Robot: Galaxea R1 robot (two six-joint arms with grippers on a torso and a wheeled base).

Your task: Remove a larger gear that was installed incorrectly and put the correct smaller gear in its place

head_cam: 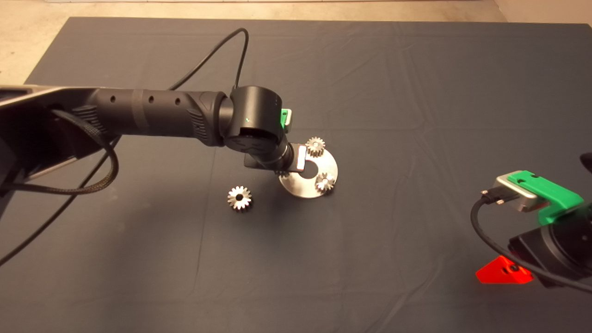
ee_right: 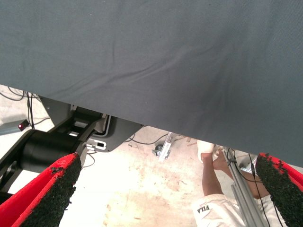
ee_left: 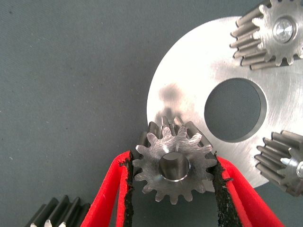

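My left pincer (ee_left: 173, 177) is clamped on the smaller gear (ee_left: 174, 165), bore axis upright, at the edge of the round plate (ee_left: 189, 85). The larger gear (head_cam: 239, 198) lies apart on the desk mat. My right pincer (ee_right: 165, 194) waits, fingers apart.

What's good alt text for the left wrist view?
The left gripper has its two red fingers closed on a small gear at the edge of a round metal plate with a centre hole. Two more gears sit on the plate's rim, and part of another gear lies on the dark mat beside the fingers.
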